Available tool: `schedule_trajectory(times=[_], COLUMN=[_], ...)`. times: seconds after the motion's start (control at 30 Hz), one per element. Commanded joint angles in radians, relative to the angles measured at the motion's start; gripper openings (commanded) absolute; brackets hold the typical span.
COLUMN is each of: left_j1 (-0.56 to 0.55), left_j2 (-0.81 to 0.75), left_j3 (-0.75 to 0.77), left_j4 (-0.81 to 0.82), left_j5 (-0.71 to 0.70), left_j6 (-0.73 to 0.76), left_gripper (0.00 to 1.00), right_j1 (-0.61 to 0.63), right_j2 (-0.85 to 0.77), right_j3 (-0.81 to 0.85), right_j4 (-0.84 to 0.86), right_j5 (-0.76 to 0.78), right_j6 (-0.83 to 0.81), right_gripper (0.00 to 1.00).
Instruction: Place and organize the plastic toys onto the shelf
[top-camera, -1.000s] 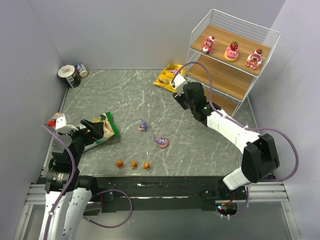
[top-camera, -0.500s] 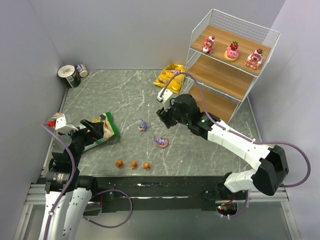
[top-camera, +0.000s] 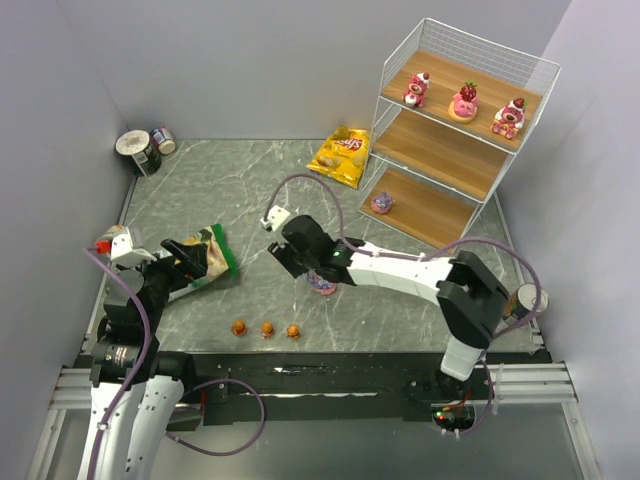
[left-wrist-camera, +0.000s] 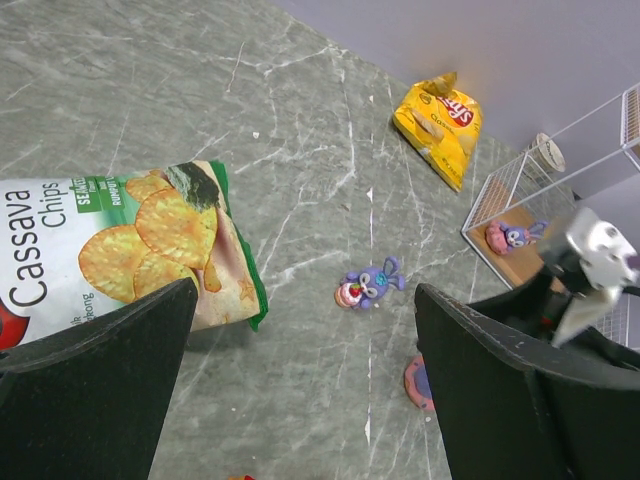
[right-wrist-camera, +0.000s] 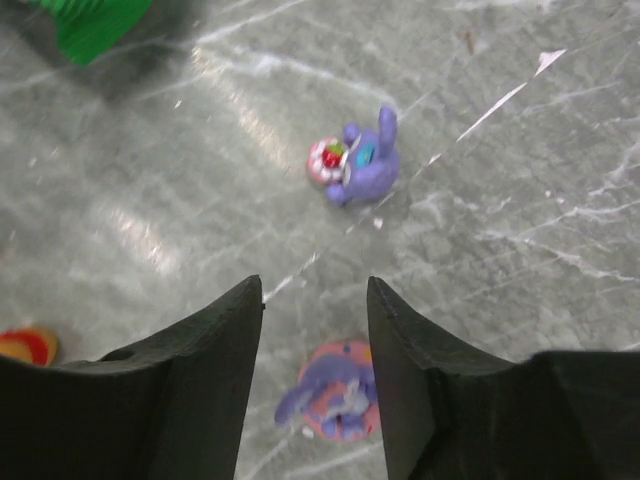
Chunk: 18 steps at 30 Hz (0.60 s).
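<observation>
The table (top-camera: 200, 200) is grey-green marble with white veins. The shelf (top-camera: 440, 150) is white wire with light brown boards. The strawberry toys (top-camera: 465, 100) are pink and red. The purple toys (right-wrist-camera: 360, 160) show pink and red touches. The small toys (top-camera: 266, 328) are orange. The far bag (top-camera: 341, 154) is yellow. The left bag (left-wrist-camera: 110, 250) is white and green, printed with golden chips.

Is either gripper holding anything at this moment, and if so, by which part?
Nothing is held. The right gripper hangs open over a purple-pink toy; the left gripper is open and empty.
</observation>
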Motion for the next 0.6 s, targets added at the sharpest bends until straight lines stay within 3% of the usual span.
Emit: schedule_trajectory(times=[0.0, 0.17, 0.57], left_j1=[0.004, 0.004, 0.004], left_j2=[0.001, 0.005, 0.008], left_j3=[0.005, 0.009, 0.007], left_j4=[0.019, 0.019, 0.019], left_j5=[-0.010, -0.010, -0.010], left_j6=[0.004, 0.004, 0.007], left_gripper=[0.96, 0.96, 0.96], right_j1=[0.014, 0.014, 0.014], right_j2=[0.073, 0.171, 0.273], right_j3=[0.130, 0.210, 0.288], right_j4=[0.063, 0.072, 0.030], right_j5=[0.169, 0.277, 0.283], right_j6=[0.049, 0.039, 0.037], right_gripper=[0.49, 0.45, 0.42])
